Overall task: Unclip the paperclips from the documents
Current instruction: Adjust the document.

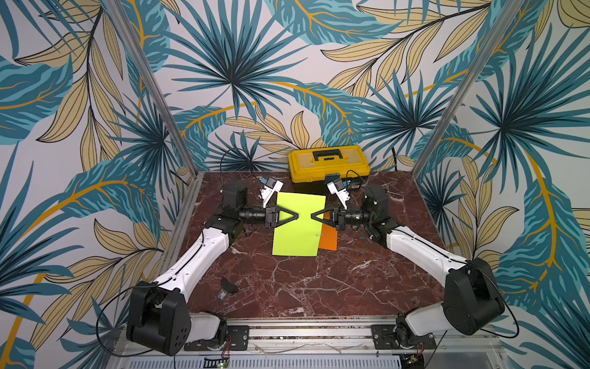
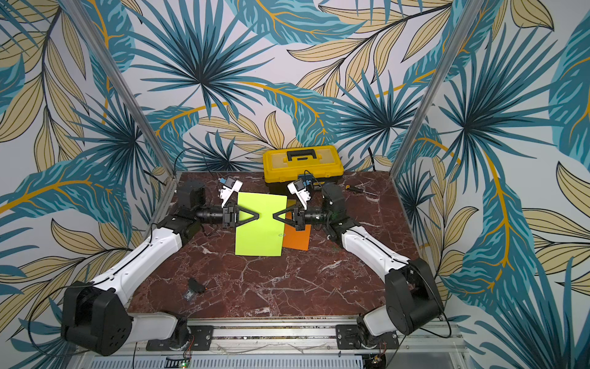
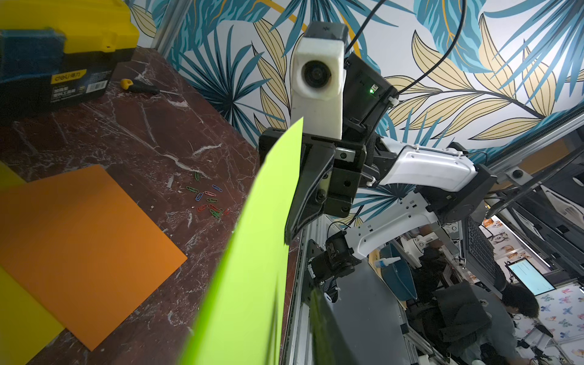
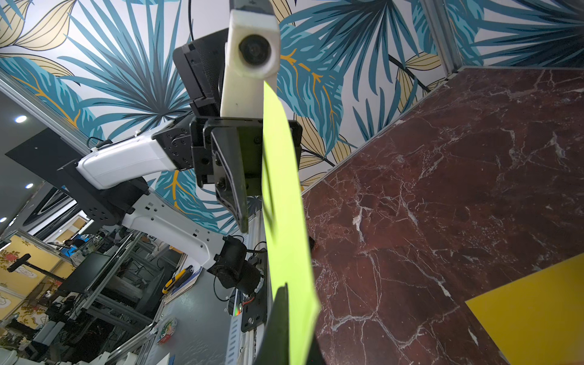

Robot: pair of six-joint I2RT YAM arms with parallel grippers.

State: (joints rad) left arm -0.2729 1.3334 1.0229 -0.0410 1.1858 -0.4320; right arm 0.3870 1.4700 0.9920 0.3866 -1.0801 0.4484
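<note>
The right gripper is clamped on one edge of the lime green sheet, holding it clear of the table. Facing it tip to tip, the left gripper has its jaws slightly parted around the opposite edge (its visible finger stands just off the paper). A silver paperclip is clipped to the sheet's right edge. Below, an orange sheet lies flat, partly over a yellow sheet. Loose paperclips in red, blue and green are scattered near the right arm. A yellow toolbox and a screwdriver sit at the back.
</note>
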